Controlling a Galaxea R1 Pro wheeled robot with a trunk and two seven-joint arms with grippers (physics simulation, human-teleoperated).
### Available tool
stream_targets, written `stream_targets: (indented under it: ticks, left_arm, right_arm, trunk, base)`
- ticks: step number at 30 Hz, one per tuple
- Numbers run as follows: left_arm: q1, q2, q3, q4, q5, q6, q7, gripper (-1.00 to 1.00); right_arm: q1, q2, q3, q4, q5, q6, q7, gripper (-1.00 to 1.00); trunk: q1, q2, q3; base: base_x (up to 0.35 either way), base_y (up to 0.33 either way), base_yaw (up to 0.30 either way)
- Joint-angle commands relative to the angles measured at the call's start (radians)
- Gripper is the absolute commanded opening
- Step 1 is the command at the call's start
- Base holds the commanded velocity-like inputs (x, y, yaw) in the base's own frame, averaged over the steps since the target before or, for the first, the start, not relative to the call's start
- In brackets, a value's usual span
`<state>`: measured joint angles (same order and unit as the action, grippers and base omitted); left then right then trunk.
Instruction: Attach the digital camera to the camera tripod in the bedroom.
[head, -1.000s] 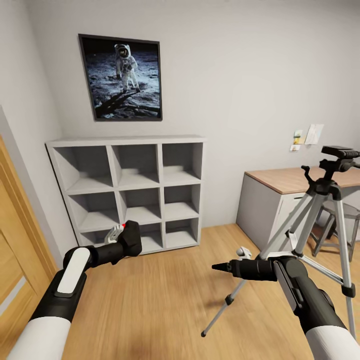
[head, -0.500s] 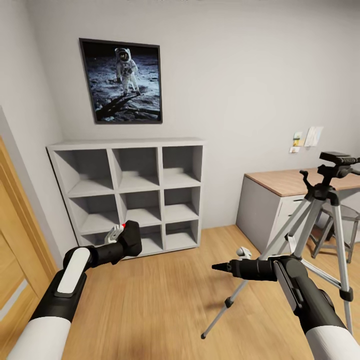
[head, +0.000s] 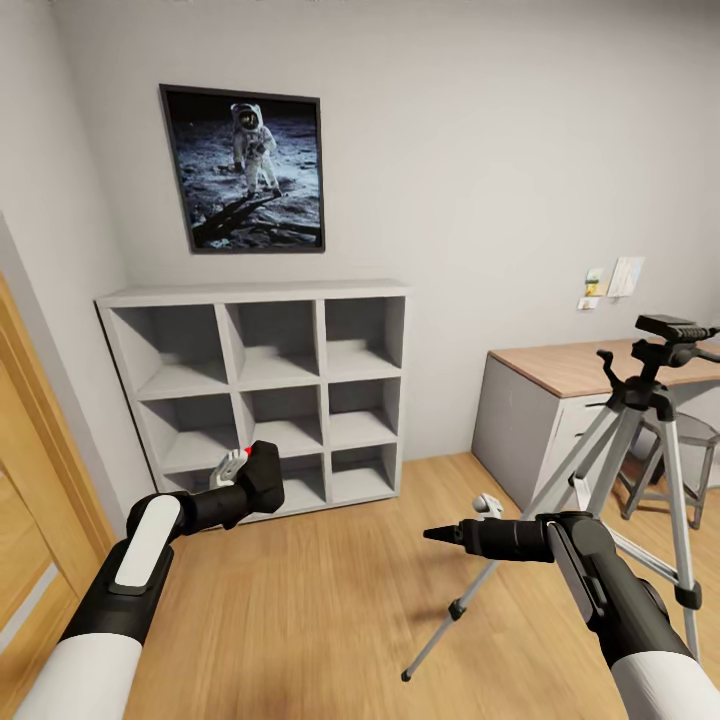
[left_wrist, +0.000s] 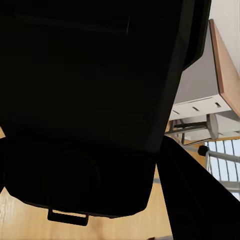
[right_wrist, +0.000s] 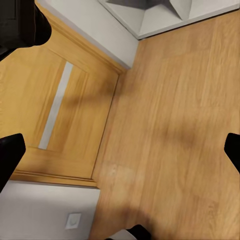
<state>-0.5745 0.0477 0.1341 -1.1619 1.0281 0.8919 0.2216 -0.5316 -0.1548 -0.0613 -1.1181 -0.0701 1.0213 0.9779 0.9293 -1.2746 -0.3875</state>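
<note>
Digital camera (head: 262, 478): black body held in the left gripper (head: 240, 468) at the near left of the head view, above the wood floor (head: 330, 600) and in front of the bottom row of the grey cube shelving (head: 262, 390); a red dot shows at its top edge beside a pale part of the wrist mount. The fingers are closed onto the camera body; exact contact faces are hidden behind it. In the left wrist view the camera (left_wrist: 90, 100) is a dark mass with almost no detail, a small lug at its edge, and a strip of desk (left_wrist: 222, 65) past it. Right gripper (head: 487, 505): black fingertips plainly visible at the left end of the dark forearm; opening cannot be judged in the head view. In the right wrist view dark finger tips sit at opposite edges, wide apart, nothing between them, over floor and a wooden door (right_wrist: 65, 115). Camera tripod (head: 640, 440) stands at the right, near the wood-topped desk (head: 570, 365); its black head (head: 672, 328) is bare, its handle cut by the frame edge, one leg partly hidden by the right arm. A stool (head: 690, 440) stands behind it. Open floor lies between shelving and tripod. Astronaut picture (head: 245, 170) hangs on the far wall.
</note>
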Motion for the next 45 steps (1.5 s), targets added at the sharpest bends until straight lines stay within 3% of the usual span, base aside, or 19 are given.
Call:
stream_targets:
  ticks: [1,45]
  left_arm:
    - [-0.001,0.000,0.001,-0.001,0.010,0.004,0.007,-1.00]
    - [-0.001,0.000,0.004,-0.001,0.011,0.006,0.002,-1.00]
  right_arm:
    - [-0.001,0.000,0.000,0.000,-0.007,0.008,-0.002,1.00]
    - [-0.001,0.000,0.000,0.000,-0.007,0.008,-0.002,1.00]
  trunk:
    - [-0.004,0.007,0.002]
    - [-0.173,0.315,0.140]
  base:
    - [0.000,0.000,0.000]
    - [0.000,0.000,0.000]
